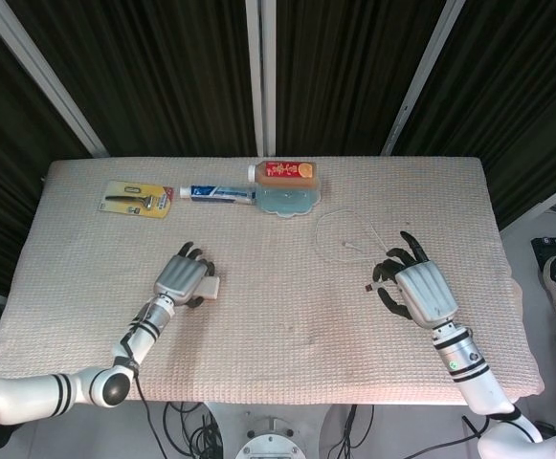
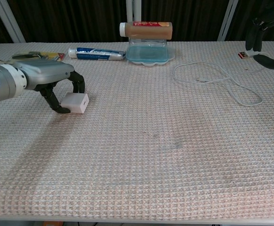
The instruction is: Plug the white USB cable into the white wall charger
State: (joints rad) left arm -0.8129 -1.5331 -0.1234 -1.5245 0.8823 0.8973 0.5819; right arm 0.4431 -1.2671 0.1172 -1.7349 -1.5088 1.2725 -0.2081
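A: Left hand [image 2: 56, 82] curled round the small white cube-shaped wall charger [image 2: 75, 102], gripping it low on the beige waffle-weave table cloth [image 1: 287, 325]. Port face looked turned toward the middle.

B: And the thin white USB cable [image 2: 221, 80]? It lay looped on the cloth right of centre; its plug end [image 2: 243, 55] sat pinched in the right hand [image 1: 416, 282], other fingers spread.

A: Advice, then: keep the charger braced and level, bring the plug along the port's axis, check orientation before pressing.

B: Slack looked ample. Risk judged: plug twisting in so light a pinch.
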